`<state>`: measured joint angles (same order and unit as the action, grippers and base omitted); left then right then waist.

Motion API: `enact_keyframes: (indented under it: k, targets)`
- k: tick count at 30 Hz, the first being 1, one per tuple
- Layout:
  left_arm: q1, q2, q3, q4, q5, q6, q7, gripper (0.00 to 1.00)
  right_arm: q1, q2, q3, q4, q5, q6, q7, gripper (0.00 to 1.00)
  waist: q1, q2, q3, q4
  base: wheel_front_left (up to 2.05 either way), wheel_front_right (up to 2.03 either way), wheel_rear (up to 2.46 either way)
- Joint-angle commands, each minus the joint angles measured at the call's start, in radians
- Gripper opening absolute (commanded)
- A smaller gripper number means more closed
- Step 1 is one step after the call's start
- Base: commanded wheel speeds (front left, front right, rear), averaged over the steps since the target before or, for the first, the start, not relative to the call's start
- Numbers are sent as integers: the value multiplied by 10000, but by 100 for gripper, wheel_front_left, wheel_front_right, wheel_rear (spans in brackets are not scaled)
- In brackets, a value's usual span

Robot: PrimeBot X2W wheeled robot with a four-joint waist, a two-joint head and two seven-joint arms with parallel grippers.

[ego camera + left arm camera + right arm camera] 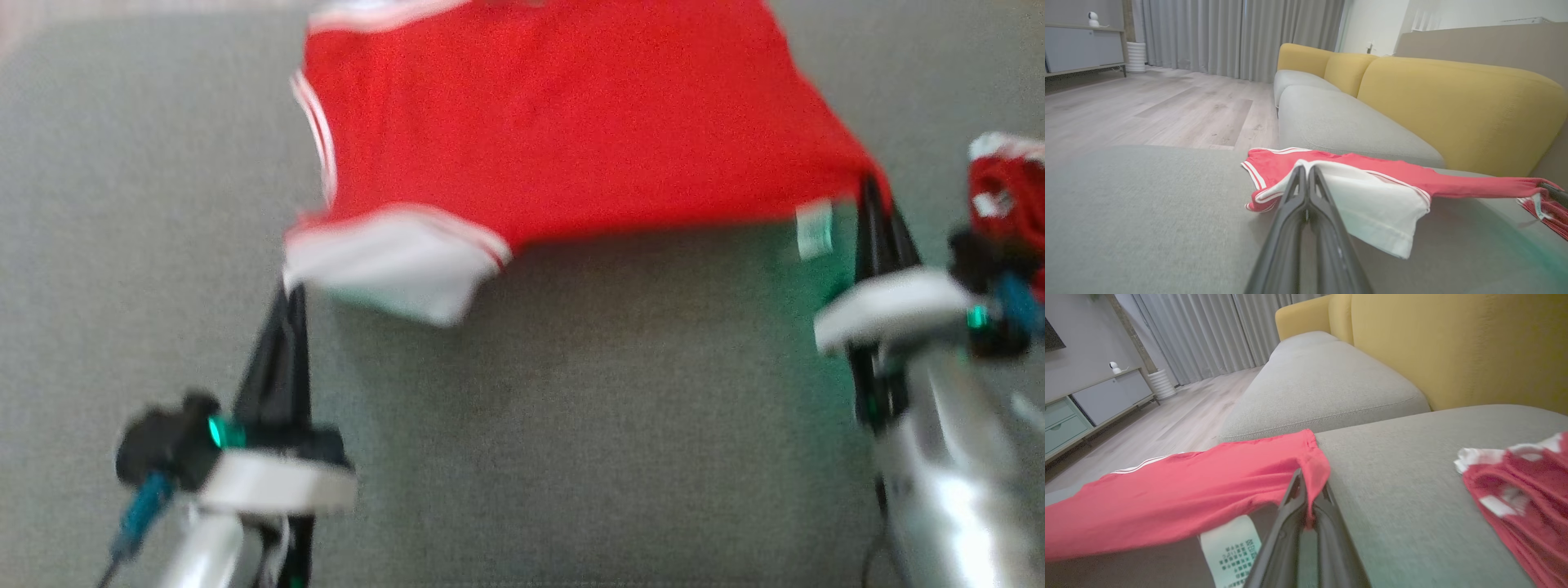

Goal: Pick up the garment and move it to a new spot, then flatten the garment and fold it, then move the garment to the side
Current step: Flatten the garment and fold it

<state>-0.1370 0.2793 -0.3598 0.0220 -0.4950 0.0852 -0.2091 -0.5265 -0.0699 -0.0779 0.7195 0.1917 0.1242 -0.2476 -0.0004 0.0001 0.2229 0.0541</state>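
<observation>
Seat cushion (571, 425): grey fabric; the widest surface in the head view, with everything else lying on it or held over it.
Backrest (1453, 110): yellow sofa back, at 2 o'clock in the left wrist view, behind the grey seats.
Floor (1147, 110): pale wood boards, at 10 o'clock in the left wrist view.
Curtains (1229, 36): grey, hanging at 11 o'clock in that same view.
Cabinet (1081, 49): low and grey against the wall, far off at 10 o'clock.
Garment (555, 122): red jersey with white stripes, at 12 o'clock in the head view. Its far part lies on the seat cushion. Its near edge is raised and stretched between the two grippers, with shadow beneath it.
Second red cloth (1008, 192): bunched red and white fabric at 3 o'clock in the head view, apart from the garment.
Left gripper (287, 304): at 8 o'clock in the head view, fingers pressed together and pinching the edge of the garment's white sleeve.
Right gripper (872, 189): at 3 o'clock in the head view, clamped on the red hem corner. The right wrist view shows cloth tucked between its fingers.
White sleeve (392, 265): droops from the left gripper's tips, its free end hanging over the cushion.
Care label (814, 229): white tag dangling from the hem just beside the right gripper; its print is too blurred to read.
</observation>
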Motion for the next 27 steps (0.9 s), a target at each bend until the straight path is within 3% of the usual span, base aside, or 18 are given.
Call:
enact_keyframes:
  k: [1, 5, 14, 20, 27]
  targets:
    - [101, 341, 283, -604, -68, 127, 115, 0, 373, 121, 90, -577, 60, 65, -17, 0, 4, -1, -831, 2, 0, 0, 0]
    - [1453, 623, 88, -1711, -90, 505, 740, 0, 2234, 174, -237, -1979, 16, 65, 616, 0, 4, -1, -1536, 81, 0, 0, 0]
    - [3755, 1228, -168, -3475, -352, 1172, 2065, 0, 5703, 194, -50, -5237, 452, 65, 3159, 0, 4, -1, -2187, 112, 0, 0, 0]
    - [3818, 1187, -413, -3238, -531, 1096, 2404, 0, 6167, 195, -185, -5887, 225, 65, 4377, 0, 4, -1, -2227, 93, 0, 0, 0]
    - [3293, 1042, -642, -2459, -695, 817, 2618, 0, 5928, 196, -304, -5857, 202, 65, 5052, 0, 4, -1, -2079, 151, 0, 0, 0]
